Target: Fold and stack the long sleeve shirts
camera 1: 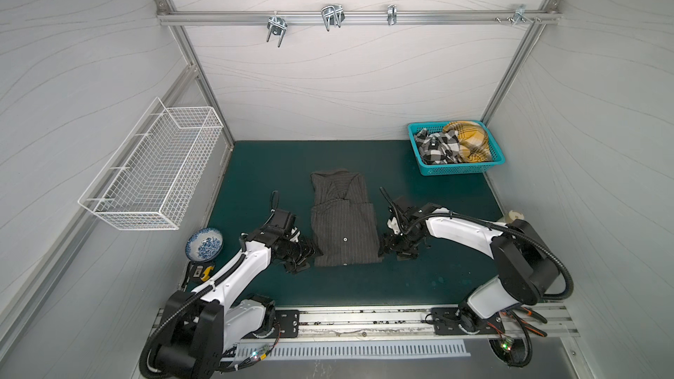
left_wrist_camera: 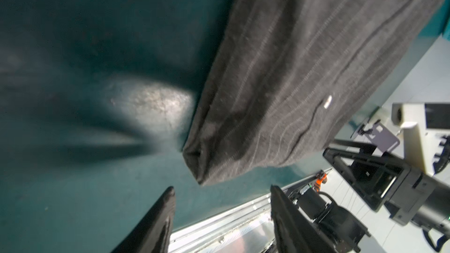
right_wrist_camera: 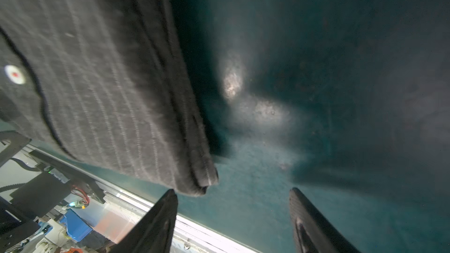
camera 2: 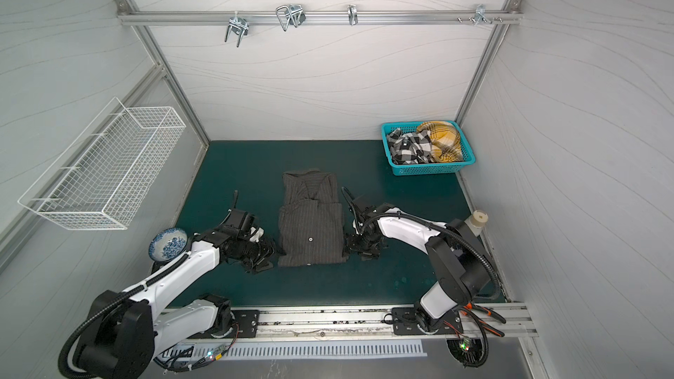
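Observation:
A dark charcoal pinstriped shirt point(camera 1: 343, 220) point(camera 2: 310, 224) lies folded into a narrow rectangle in the middle of the green mat, collar at the far end. My left gripper point(camera 1: 306, 258) point(left_wrist_camera: 222, 188) hovers low at the shirt's near left corner, open, with only mat between its fingers. My right gripper point(camera 1: 392, 251) point(right_wrist_camera: 232, 191) sits at the near right corner, open and empty. Both wrist views show the shirt point(left_wrist_camera: 304, 81) point(right_wrist_camera: 97, 81) just ahead of the fingertips. A black-and-white checked shirt point(camera 1: 437, 147) and a mustard plaid shirt point(camera 1: 470, 140) lie crumpled in a teal basket point(camera 1: 459, 169).
A white wire basket point(camera 1: 153, 176) hangs on the left wall. A blue-and-white bowl point(camera 1: 204, 244) and a yellow tool point(camera 1: 206, 272) sit by the left arm. A white cylinder point(camera 1: 512, 216) stands at the mat's right edge. A metal rail point(camera 1: 364, 322) runs along the front.

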### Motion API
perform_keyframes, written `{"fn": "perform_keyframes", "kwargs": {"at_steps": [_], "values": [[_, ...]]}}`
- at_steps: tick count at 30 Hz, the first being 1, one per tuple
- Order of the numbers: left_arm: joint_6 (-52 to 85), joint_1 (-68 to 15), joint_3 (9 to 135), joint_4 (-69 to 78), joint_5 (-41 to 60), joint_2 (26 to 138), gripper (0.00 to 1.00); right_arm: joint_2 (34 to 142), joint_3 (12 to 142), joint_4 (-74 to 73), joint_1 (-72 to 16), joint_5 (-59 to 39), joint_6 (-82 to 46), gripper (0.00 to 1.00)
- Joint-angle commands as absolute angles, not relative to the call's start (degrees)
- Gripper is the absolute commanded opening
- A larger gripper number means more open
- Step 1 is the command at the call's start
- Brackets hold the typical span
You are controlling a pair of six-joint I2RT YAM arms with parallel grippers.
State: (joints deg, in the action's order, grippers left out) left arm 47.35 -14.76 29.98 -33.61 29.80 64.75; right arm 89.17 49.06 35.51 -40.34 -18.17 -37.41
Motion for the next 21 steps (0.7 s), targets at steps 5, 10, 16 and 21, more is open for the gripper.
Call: {"fn": "perform_keyframes", "kwargs": {"at_steps": [5,10,16,21], "values": [[49.20,-15.03,28.81,-30.03,25.09,69.58,0.59,91.81,48.22,28.64,-40.88,-21.23,-41.19,0.66],[50.30,-14.97,27.14,-27.60,25.59,71.97,0.48,93.21,46.38,24.26,-41.04,-23.09,-43.62,0.54],[52.02,-15.03,24.66,-24.99,27.42,73.26,0.45,94.48,45.88,22.41,-42.51,-23.75,-44.93,0.41],[52.36,-15.07,24.67,-23.99,27.22,75.06,0.41,94.48,45.55,22.63,-43.72,-22.97,-46.73,0.38]]}}
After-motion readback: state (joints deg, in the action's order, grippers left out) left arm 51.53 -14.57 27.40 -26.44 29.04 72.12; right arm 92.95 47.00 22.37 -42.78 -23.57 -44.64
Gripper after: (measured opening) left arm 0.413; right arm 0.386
